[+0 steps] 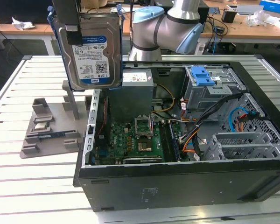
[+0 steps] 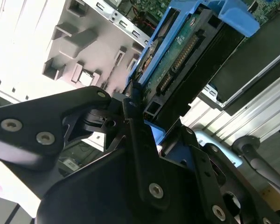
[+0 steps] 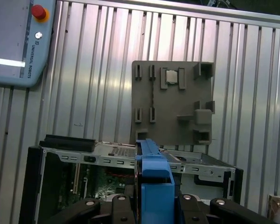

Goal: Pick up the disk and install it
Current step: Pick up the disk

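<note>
The disk [image 1: 92,51] hangs upright in the air above the left edge of the open computer case [image 1: 177,179], its blue-and-white label facing the exterior camera and a blue rail frame around it. My gripper [image 1: 73,31] is shut on the disk's upper left part, well above the table. In the second wrist view the black fingers [image 2: 136,122] clamp the disk [image 2: 177,60], whose green circuit-board side shows. In the first wrist view the disk's blue rail edge [image 3: 153,175] stands between the fingers [image 3: 117,205] of the gripper [image 3: 154,207], over the case wall.
Inside the case are a silver drive cage with a blue latch [image 1: 201,75], a grey power supply box [image 1: 133,95], the motherboard [image 1: 130,140] and cables. A grey parts fixture [image 1: 51,126] lies on the slatted table at the exterior view's left. A teach pendant [image 3: 14,42] lies beyond.
</note>
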{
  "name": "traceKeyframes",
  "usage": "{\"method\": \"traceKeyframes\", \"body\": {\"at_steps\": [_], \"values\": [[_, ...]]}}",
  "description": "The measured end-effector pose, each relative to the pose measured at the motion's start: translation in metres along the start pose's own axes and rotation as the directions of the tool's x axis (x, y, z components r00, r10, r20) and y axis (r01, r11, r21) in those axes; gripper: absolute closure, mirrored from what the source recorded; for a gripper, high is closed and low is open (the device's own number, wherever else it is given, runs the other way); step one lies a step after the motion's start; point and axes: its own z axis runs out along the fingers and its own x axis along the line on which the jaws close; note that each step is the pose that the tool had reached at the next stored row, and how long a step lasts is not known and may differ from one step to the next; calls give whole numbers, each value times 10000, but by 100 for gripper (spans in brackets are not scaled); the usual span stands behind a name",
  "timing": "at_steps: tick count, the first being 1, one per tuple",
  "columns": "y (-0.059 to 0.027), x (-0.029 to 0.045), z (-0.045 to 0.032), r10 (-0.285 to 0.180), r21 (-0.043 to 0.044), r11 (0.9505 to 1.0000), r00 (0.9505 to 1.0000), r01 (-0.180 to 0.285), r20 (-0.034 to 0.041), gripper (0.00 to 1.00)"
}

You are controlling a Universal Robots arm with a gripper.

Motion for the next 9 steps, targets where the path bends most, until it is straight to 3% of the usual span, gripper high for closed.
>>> {"method": "traceKeyframes", "body": {"at_steps": [9], "values": [[17, 171, 2, -1, 0, 10000, 10000, 1, 0, 63]]}}
